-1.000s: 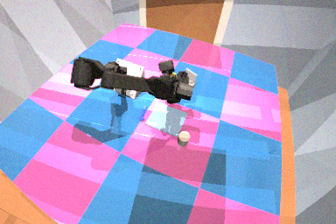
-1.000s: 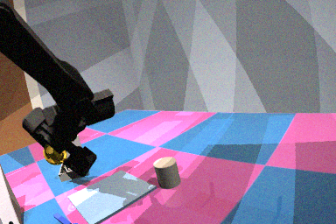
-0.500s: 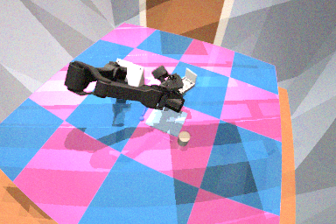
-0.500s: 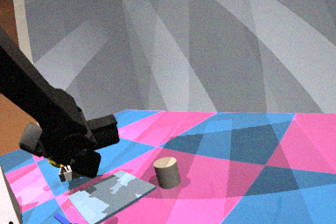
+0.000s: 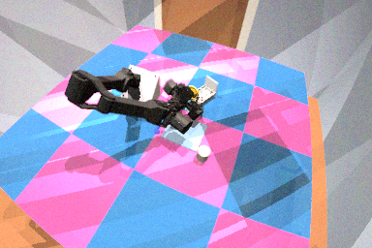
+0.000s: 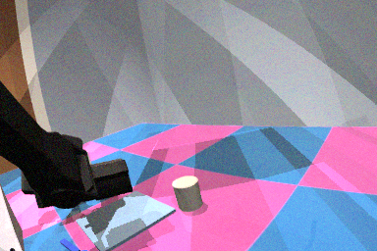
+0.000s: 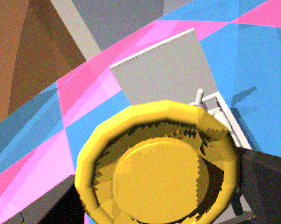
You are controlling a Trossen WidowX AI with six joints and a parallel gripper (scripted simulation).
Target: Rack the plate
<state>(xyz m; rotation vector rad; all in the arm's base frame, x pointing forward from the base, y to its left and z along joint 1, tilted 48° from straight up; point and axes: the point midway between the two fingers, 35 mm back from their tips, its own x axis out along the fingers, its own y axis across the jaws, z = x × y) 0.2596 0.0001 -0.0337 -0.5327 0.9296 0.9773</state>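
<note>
The yellow plate [image 5: 194, 91] [image 7: 160, 182] is held in my gripper [image 5: 191, 98] [image 7: 158, 172], which is shut on it. In the wrist view one dark finger is at each side of the plate, and its round inner face is toward the camera. The white dish rack [image 5: 206, 96] [image 7: 232, 122] has a tall end panel [image 5: 211, 84] [image 7: 166, 70]. In the wrist view the rack is behind the plate, which hides most of its base and pegs. I cannot tell the gap between plate and rack. The exterior view shows neither plate nor rack.
A light blue flat slab [image 5: 185, 139] [image 6: 139, 209] lies near the arm, with a grey cylinder [image 5: 202, 155] [image 6: 188, 196] standing beside it. A small blue-violet piece [image 5: 157, 130] [image 6: 71, 245] lies by the slab. A white block [image 5: 149, 85] [image 6: 7, 224] is near the arm.
</note>
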